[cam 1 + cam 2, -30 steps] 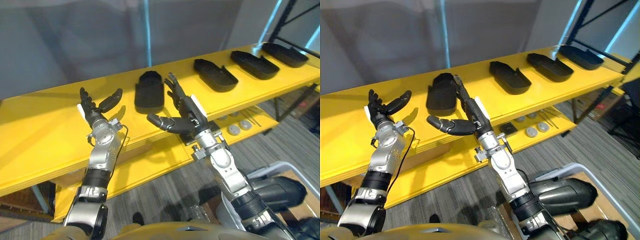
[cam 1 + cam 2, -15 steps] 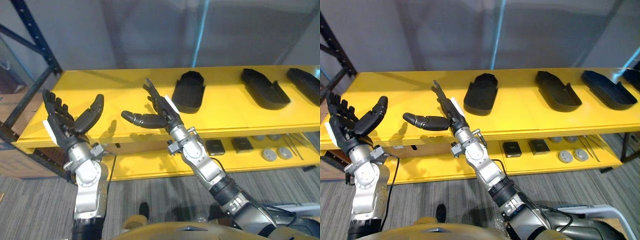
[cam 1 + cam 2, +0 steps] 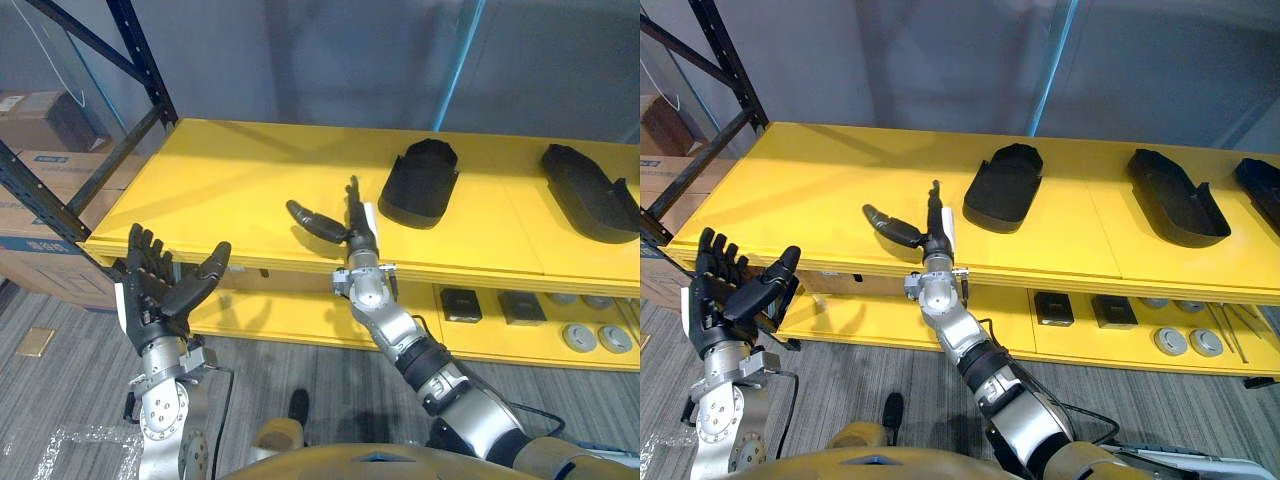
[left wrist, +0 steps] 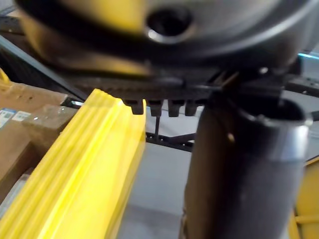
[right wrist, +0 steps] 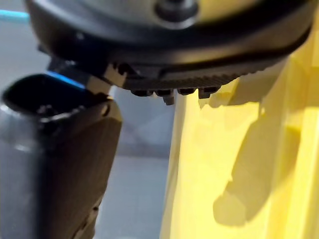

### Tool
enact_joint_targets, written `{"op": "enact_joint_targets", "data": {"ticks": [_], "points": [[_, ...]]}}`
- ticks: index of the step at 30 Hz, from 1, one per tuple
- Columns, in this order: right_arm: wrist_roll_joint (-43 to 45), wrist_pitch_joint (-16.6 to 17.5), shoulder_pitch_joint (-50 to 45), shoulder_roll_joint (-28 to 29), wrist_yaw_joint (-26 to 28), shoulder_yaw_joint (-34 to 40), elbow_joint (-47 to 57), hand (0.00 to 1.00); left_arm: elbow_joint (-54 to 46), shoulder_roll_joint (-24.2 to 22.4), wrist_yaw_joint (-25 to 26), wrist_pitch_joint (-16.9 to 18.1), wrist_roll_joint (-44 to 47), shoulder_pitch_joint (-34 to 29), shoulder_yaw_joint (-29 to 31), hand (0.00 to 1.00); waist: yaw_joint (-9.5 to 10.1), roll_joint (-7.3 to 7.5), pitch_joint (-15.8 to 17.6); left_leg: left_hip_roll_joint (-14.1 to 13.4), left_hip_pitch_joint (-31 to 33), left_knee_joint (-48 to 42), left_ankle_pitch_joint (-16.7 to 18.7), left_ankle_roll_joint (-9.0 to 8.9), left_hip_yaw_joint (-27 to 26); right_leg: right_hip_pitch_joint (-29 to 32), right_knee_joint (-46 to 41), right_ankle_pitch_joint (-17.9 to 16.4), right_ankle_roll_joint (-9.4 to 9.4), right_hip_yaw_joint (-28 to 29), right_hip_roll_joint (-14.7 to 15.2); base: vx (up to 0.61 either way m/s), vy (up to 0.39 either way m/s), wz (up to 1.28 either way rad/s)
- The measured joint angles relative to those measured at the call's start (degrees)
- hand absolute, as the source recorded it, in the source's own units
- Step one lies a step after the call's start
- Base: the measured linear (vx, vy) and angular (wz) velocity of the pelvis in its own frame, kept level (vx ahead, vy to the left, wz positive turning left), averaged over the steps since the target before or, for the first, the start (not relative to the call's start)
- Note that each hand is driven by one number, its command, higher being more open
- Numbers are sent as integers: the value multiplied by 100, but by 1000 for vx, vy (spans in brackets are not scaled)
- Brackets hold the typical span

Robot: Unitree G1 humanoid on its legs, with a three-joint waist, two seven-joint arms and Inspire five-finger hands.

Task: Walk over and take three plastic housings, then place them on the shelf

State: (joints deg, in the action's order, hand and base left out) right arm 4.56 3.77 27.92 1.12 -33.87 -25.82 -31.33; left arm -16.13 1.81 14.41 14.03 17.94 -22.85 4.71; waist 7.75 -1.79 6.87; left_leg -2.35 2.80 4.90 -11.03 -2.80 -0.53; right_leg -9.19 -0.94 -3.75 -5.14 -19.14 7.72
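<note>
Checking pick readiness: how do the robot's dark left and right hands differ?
The left hand hovers off the yellow shelf's front left corner; the right hand reaches over the shelf top near a black plastic housing. The left's fingers show side by side; the right's line up edge-on. Both are open, empty.

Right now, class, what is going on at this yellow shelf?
The robot faces the shelf with both hands open and empty. Its right hand hovers over the shelf's front edge, left of the nearest housing and apart from it. Its left hand is held up before the shelf's left end. More housings lie further right.
</note>
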Motion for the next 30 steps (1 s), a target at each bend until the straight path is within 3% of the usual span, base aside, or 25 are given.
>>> {"op": "enact_joint_targets", "data": {"ticks": [6, 13, 16, 20, 30], "points": [[-295, -21, 7, 4, -388, 290, -41, 100, 139, -14, 193, -29, 234, -17, -214, 100, -12, -87, 86, -6, 9, -1, -3, -12, 8, 30, -48, -47, -1, -5, -1, 1, -5, 1], [-412, 48, 229, -99, -626, 1005, -43, 100, 1902, -20, 604, 288, 748, 6, -115, 100, 88, -73, 271, -35, 97, -2, 3, -43, 118, 190, -350, -250, 12, -86, 4, -1, -27, 7], [-413, 73, 237, -149, -710, 1133, -46, 100, 2001, -27, 608, 534, 888, -12, -57, 100, 156, 6, 339, -37, 104, -4, 11, -55, 135, 227, -458, -321, 13, -97, 14, 19, -32, 4], [-421, 102, 237, -145, -777, 1134, -46, 100, 1991, -25, 482, 863, 885, 52, 7, 100, 147, 2, 349, -45, 103, -5, 29, -79, 131, 279, -568, -379, -6, -88, 28, 10, -25, 0], [-417, 130, 236, -143, -637, 1179, -46, 100, 1996, -49, 426, 855, 888, 72, -52, 100, 148, -9, 360, -94, 66, -7, 51, -110, 116, 315, -719, -502, 26, -75, 13, 4, -18, 0]]}}
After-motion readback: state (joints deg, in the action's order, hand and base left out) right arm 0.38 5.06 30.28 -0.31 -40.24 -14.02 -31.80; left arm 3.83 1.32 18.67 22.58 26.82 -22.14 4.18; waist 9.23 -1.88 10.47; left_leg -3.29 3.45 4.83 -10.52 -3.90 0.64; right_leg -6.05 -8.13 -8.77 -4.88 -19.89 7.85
